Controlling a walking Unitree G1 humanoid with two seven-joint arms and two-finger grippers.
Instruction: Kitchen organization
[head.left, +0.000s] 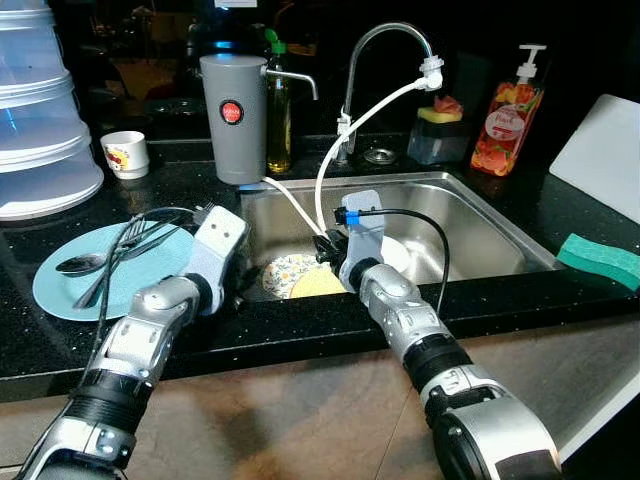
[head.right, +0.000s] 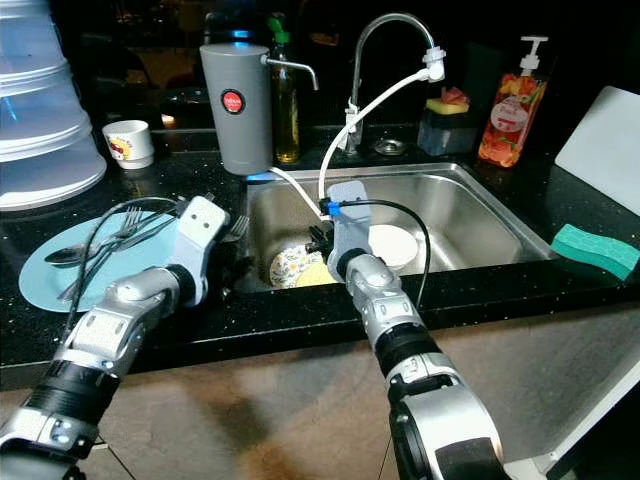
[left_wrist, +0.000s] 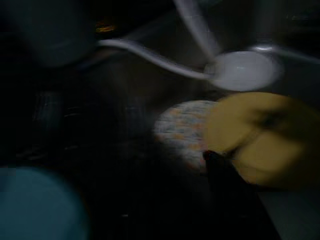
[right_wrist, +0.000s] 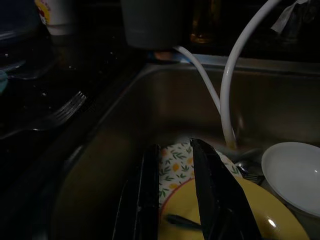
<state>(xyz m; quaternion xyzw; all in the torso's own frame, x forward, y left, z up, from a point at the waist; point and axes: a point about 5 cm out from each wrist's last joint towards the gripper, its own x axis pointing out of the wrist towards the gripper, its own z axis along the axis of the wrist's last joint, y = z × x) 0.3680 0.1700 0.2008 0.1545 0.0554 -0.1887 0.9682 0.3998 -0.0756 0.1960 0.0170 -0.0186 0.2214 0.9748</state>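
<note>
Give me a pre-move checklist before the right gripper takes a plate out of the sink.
1. Right gripper over the yellow plate: ok, fingers open above its rim.
2. Plate free on top: not ok, a dark utensil lies on it.
3. Patterned plate underneath: ok, it may shift when the yellow one lifts.
4. White hose clear of the lift path: cannot tell, it hangs close behind.
5. Left gripper out of the way: ok, outside the sink by the blue plate.
6. Drop spot: blue plate already holds cutlery, not ok.

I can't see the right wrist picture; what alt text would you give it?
Two black fingers of the right gripper reach down into a dim steel sink, over a yellow plate lying on a floral plate. A white bowl sits beside them, and a fork rests on the dark counter.
</note>
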